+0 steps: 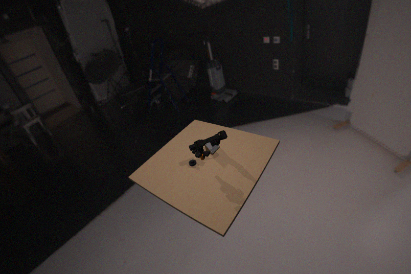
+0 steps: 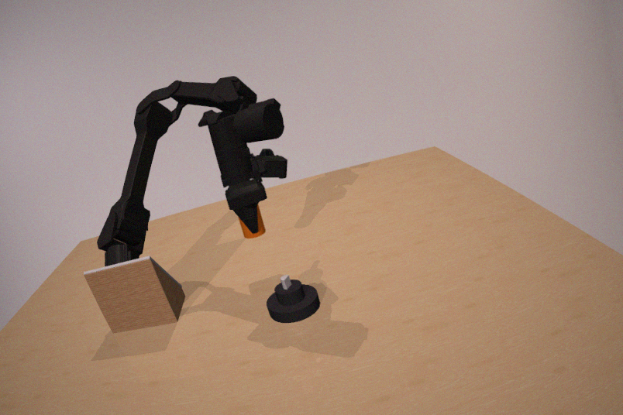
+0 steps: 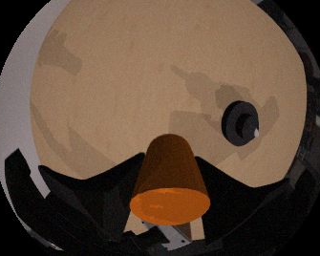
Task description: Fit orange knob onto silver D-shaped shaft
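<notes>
The orange knob is held between the fingers of my gripper, which is shut on it. In the exterior view the knob hangs above the table, slightly tilted, higher than the pedestal and to its left. The knob's hole is underneath and hidden. The round black pedestal stands on the table, with the silver shaft upright at its centre. In the wrist view the pedestal is to the right of the knob, apart from it.
The wooden table top carries the arm's wedge-shaped base block, left of the pedestal in the exterior view. Shadows of the arm fall around the pedestal. A vacuum cleaner stands beyond the table.
</notes>
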Tool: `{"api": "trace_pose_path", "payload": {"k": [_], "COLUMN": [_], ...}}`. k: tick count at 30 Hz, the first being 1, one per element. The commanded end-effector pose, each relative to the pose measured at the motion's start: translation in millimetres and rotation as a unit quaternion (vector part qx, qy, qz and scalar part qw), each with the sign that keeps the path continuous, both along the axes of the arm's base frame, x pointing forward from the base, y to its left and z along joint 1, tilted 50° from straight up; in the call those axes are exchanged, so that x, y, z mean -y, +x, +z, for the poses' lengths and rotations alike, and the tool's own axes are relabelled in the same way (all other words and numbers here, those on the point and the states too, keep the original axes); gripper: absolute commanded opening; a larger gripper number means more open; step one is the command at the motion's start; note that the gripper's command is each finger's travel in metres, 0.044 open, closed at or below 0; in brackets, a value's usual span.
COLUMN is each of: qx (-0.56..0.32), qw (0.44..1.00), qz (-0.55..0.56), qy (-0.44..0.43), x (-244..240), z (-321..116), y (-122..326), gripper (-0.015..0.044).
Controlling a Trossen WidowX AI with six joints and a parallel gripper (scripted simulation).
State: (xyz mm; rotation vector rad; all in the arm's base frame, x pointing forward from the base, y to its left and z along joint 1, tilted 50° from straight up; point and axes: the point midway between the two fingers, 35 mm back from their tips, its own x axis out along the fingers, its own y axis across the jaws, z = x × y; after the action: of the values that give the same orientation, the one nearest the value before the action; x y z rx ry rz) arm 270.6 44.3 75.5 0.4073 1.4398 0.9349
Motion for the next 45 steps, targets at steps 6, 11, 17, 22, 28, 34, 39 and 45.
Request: {"api": "trace_pose_path", "payload": {"k": [6,11,17,22,28,34,39,45], "qx": [0.004,0.005,0.018,0.033,0.053,0.075,0.090,0.107], "qw": [1.000,1.000,0.998,0.994,0.983,0.966,0.951,0.929], "qz": [0.002,0.000,-0.008,-0.016,-0.027,-0.038,-0.046,-0.055], "qy": [0.002,-0.004,-0.054,-0.105,-0.173,-0.243,-0.292,-0.350], "x": [31.3,30.8,31.0,33.2,36.8,40.6,43.2,46.4], "z": [33.9,34.9,45.4,58.4,76.5,95.3,108.6,124.5], "y": [3.3,2.9,2.0,1.4,0.8,0.2,-0.3,-0.9], "gripper": [0.0000,0.0000,0.0000,0.0000,0.0000,0.0000,0.0000,0.0000]}}
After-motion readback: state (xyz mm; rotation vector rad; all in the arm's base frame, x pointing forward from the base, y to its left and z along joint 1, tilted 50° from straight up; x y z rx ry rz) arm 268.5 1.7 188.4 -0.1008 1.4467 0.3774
